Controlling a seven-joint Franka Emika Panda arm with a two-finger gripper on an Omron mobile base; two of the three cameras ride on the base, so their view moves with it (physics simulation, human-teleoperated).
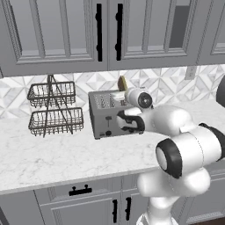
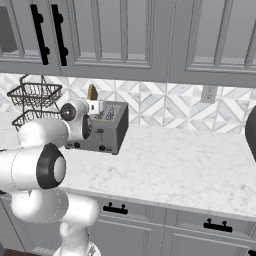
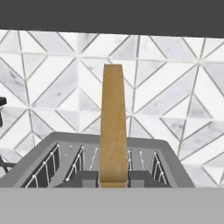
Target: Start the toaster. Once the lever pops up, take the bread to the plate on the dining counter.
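My arm [image 1: 184, 149] was glossy white all over, built from fat rounded segments that swelled like smooth shells. Between the segments sat dark, near-black joint rings, and one big joint showed a flat white circular cap ringed in black [image 2: 50, 167]. My wrist ended in a short white cylinder with a round grey-and-black disc on its face [image 1: 143, 100]. Just below it, a black band wrapped part of the forearm housing. My lowest segment narrowed into a white column toward the base. My fingertips [image 3: 85, 178] were small, dark, squared blocks. I carried no cables or markings that could be made out.
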